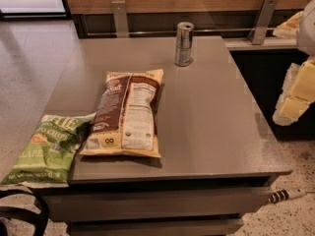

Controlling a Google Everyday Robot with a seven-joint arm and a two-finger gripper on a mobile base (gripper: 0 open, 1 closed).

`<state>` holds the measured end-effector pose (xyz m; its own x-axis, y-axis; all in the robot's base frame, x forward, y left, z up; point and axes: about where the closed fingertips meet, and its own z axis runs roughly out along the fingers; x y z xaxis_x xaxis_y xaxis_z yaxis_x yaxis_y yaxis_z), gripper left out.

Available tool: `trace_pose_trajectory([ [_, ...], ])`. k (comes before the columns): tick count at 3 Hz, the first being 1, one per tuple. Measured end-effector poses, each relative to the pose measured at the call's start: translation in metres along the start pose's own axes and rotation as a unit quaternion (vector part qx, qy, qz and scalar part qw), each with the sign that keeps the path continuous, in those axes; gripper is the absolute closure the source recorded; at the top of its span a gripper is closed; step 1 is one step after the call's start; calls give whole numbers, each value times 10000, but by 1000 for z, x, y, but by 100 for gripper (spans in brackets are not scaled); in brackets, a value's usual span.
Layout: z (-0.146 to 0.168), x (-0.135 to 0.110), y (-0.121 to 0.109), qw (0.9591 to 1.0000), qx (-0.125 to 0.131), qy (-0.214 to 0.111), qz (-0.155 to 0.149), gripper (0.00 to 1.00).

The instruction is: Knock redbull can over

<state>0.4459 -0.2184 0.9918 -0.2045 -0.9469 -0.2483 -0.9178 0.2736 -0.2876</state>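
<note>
The redbull can (184, 44) is a slim silver-grey can with darker bands and a shiny rimmed top. It stands upright near the far edge of the grey table (211, 127), right of centre. My gripper (297, 93) shows as pale yellow and white parts at the right edge of the view, off the table's right side. It is well to the right of the can, nearer the camera, and apart from it. It holds nothing that I can see.
A brown and white chip bag (126, 113) lies flat on the table's left half. A green chip bag (47, 149) hangs over the front left corner. A wooden wall with metal brackets (119, 16) runs behind. A dark cabinet (266, 82) stands to the right.
</note>
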Motion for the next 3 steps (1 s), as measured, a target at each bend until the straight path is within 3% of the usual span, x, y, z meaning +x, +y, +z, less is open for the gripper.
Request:
trace_pose_trajectory([
  [1, -5, 27, -46, 9947, 356, -908, 327, 0],
  [2, -10, 27, -82, 9770, 725, -1903, 639, 0],
  [3, -6, 17, -117, 9489, 976, -2887, 814, 0],
])
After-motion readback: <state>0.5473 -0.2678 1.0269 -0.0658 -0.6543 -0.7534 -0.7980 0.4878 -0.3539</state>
